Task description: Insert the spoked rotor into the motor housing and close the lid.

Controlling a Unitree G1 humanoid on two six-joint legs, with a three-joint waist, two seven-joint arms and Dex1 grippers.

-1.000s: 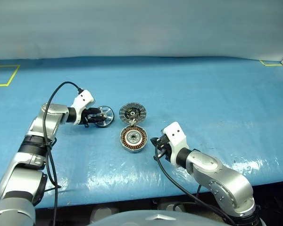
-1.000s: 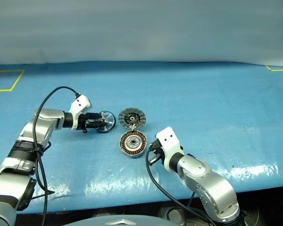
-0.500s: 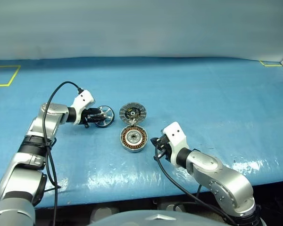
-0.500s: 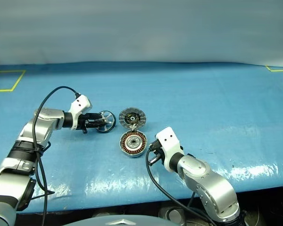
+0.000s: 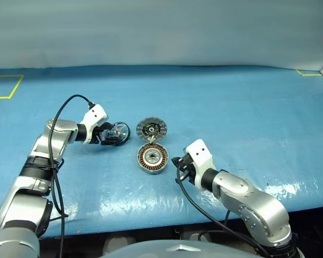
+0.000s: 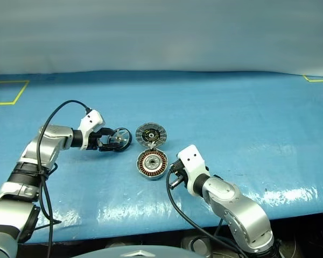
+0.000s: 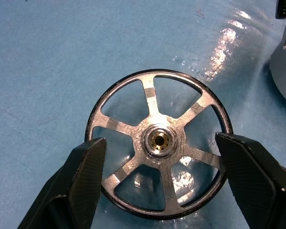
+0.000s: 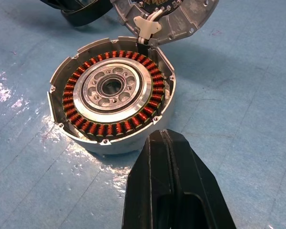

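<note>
The spoked rotor (image 7: 159, 140), black-rimmed with silver spokes, lies on the blue table left of the lid. My left gripper (image 5: 111, 135) is open, one finger on each side of the rotor's rim. The motor housing (image 5: 152, 158) sits face up, copper windings ringing its silver hub. Its lid (image 5: 151, 129) stands open behind it, joined at the housing's far edge, dark inner face showing. My right gripper (image 8: 168, 138) is shut and empty, just off the housing's near right side.
A blue sheet covers the table (image 5: 231, 113). Yellow tape marks lie at the far left (image 5: 2, 86) and far right (image 5: 309, 72). A black cable (image 5: 59, 113) loops over my left arm. The table's front edge runs close below both arms.
My left gripper's fingers have spread apart from the rotor, which has settled lower on the table. The right arm, housing and lid have not moved.
</note>
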